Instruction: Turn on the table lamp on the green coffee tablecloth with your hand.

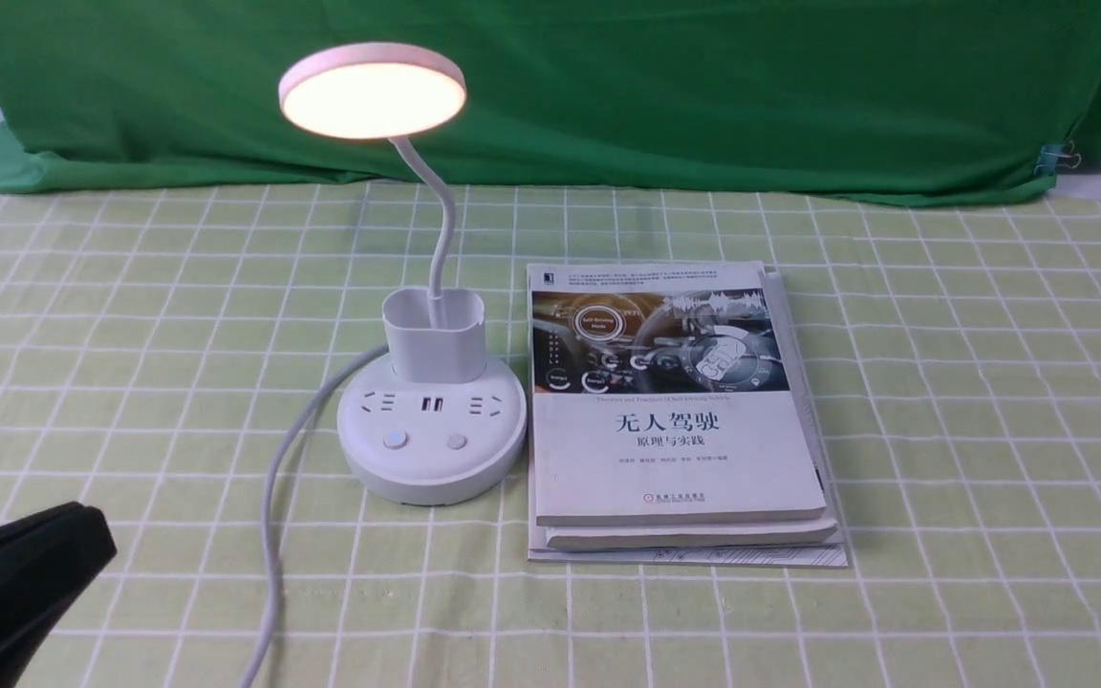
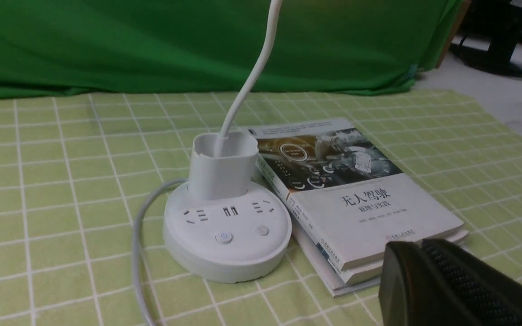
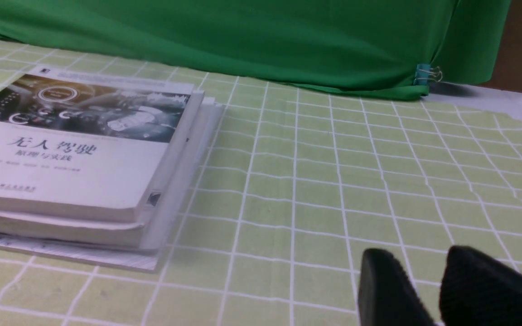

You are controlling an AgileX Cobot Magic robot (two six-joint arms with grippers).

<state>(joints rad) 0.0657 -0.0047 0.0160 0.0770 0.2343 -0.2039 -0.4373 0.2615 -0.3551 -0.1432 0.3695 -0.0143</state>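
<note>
The lamp (image 1: 431, 420) stands lit, left of centre on the tablecloth (image 1: 942, 382). Its round head (image 1: 372, 91) glows warm white at the top of a bent neck. The neck rises out of a cup holder on the round base, which carries sockets, USB ports and two buttons (image 1: 396, 440) side by side at the front. In the left wrist view the button on the robot's left bears a power mark.

A white cable (image 1: 273, 516) leaves the base on the left. It curves across the cloth toward the robot and runs out of the front view.

Just right of the base, so close that a gap cannot be made out, lies a stack of books (image 1: 680, 420). The top one is white, with Chinese title lettering below a dark cover picture.

The left gripper (image 1: 92, 540) is held high at the front left, apart from the lamp and to the left of the cable. Its black fingers (image 2: 451, 276) are pressed together and hold nothing.

The right gripper (image 3: 417, 262) shows only in its own wrist view. It is low over bare cloth to the right of the books, its tips a little parted and empty.

Behind the cloth hangs a dark green backdrop (image 1: 703, 86), pinned with a clip (image 1: 1052, 158) at its right end.
</note>
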